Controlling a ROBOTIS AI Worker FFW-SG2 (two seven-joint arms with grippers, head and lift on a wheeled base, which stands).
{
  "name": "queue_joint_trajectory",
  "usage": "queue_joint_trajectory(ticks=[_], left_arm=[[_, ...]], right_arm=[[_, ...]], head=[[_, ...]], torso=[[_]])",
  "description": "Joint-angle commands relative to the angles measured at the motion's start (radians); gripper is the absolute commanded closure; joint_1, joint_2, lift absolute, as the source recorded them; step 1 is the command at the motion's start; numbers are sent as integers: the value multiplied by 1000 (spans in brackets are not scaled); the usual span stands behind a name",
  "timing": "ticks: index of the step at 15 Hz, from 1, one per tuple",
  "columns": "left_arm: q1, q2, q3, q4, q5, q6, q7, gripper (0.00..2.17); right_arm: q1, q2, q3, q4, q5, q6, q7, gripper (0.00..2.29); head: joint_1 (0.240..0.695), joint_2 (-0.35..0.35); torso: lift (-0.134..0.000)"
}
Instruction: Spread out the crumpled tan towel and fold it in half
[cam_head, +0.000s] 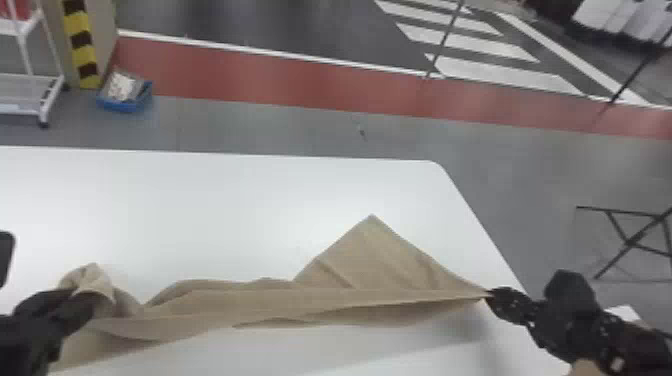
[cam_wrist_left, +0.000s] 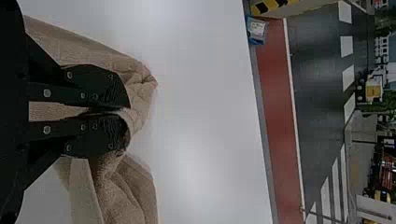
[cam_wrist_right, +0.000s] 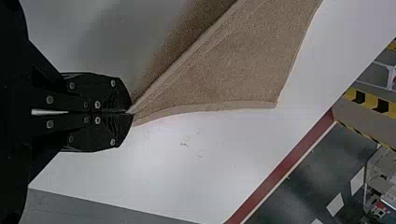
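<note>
Left end effector (cam_head: 82, 303) and right end effector (cam_head: 491, 296) grip a tan towel (cam_head: 240, 305) over a white worktop (cam_head: 210, 215); beyond, a blue bin (cam_head: 122, 106) on the floor holds whitish contents (cam_head: 120, 86).

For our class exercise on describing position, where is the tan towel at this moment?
In the head view, the tan towel runs across the near part of the white table, from the left pincer to the right pincer.

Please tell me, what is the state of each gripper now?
Left gripper: closed on a bunched part of the tan towel.
Right gripper: closed on a corner of the towel, near the table's right edge.
</note>
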Motion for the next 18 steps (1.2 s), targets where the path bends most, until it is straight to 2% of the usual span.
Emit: queue_joint_trajectory(ticks=[1, 3, 5, 7, 10, 12, 13, 16, 18], left_arm=[[67, 0, 43, -5, 23, -53, 49, -2], [88, 2, 69, 6, 23, -59, 127, 2], [98, 2, 97, 4, 26, -53, 158, 9], [111, 2, 138, 4, 26, -44, 164, 9], [107, 2, 172, 1, 3, 122, 156, 56], [121, 2, 192, -9, 3, 122, 139, 103], [130, 5, 200, -20, 3, 110, 116, 147], [187, 17, 235, -55, -5, -105, -4, 211], [207, 38, 246, -69, -25, -182, -152, 215]], right_arm=[[-1, 0, 0, 0, -2, 0, 0, 1575], [-4, 0, 1, 0, -2, 0, 0, 1578], [-4, -2, 0, 0, 0, 0, 2, 1575], [-4, -3, -8, 6, -2, -3, 2, 1578], [-4, -8, -9, 15, -8, -12, 2, 1575], [-3, -8, -9, 20, -8, -24, 2, 1578], [-4, -8, -8, 23, -8, -24, 0, 1575], [-4, -8, -8, 26, -8, -24, 0, 1575], [-4, -8, -5, 26, -8, -24, 0, 1575]], head=[[695, -350], [695, -350], [695, -350], [695, -350], [695, -350], [695, -344], [695, -340], [695, -339], [695, -343]], torso=[[-124], [-124], [-124], [-124], [-124], [-124], [-124], [-124], [-124]])
